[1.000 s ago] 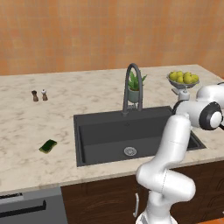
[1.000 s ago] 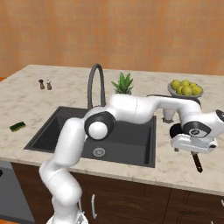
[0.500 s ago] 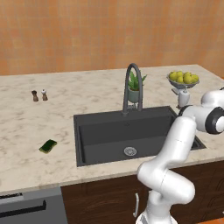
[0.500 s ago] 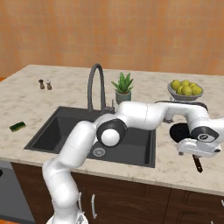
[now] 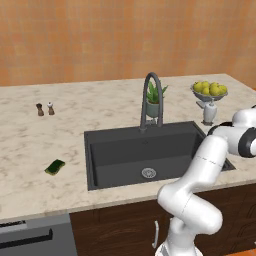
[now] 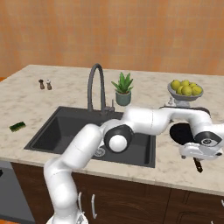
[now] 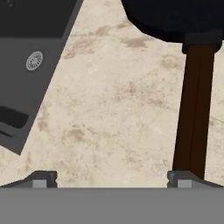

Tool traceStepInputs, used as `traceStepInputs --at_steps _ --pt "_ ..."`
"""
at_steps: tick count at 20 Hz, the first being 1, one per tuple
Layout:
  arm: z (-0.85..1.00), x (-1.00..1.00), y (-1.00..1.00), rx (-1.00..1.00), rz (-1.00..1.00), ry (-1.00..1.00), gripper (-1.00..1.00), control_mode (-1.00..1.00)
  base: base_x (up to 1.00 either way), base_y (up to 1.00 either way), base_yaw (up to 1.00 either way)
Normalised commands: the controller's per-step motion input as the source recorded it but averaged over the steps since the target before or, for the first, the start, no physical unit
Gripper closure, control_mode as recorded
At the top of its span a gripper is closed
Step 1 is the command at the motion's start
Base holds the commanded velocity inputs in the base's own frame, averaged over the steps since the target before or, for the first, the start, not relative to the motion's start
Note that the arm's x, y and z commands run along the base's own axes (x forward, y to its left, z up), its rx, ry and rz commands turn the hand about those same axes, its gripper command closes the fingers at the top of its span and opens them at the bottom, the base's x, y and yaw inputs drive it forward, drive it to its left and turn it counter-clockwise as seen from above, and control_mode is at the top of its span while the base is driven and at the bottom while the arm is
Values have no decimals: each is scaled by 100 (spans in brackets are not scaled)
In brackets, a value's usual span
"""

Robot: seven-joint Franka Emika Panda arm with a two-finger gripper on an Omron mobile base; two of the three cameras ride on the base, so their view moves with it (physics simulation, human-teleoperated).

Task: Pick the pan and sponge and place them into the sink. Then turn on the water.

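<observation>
The black pan (image 6: 180, 131) lies on the counter right of the sink (image 6: 52, 131), partly covered by my arm. Its dark handle (image 6: 198, 165) points toward the counter's front edge. My gripper (image 6: 199, 154) hovers low over that handle. In the hand view the gripper (image 7: 112, 180) is open wide, with the handle (image 7: 195, 109) beneath the right fingertip (image 7: 181, 178) and the pan (image 7: 175, 17) at the top. The green sponge (image 5: 55, 166) rests on the counter left of the sink (image 5: 115, 150). No water is in view at the faucet (image 5: 150, 95).
A potted plant (image 5: 154, 101) stands behind the faucet. A bowl of lemons (image 6: 184, 89) and a small white bottle (image 5: 209, 112) sit at the back right, close behind the pan. Two shakers (image 5: 45, 108) stand at the far left. The counter's front edge runs just beyond the handle's tip.
My arm has swung right and forward, while the hand has stayed above the pan's handle, moving only slightly. The pan and sponge have not moved.
</observation>
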Motion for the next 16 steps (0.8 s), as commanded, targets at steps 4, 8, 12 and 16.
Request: traceStepInputs --at_steps 4,8,12,16 --pt "-12 14 -12 0 1 -1 -100 -100 0 0 0" --pt "-1 7 -18 2 0 -5 -100 -100 0 0 0" --pt "-2 26 -27 3 0 -12 -100 -100 0 0 0" --pt "-12 18 -28 1 0 -10 -100 -100 0 0 0"
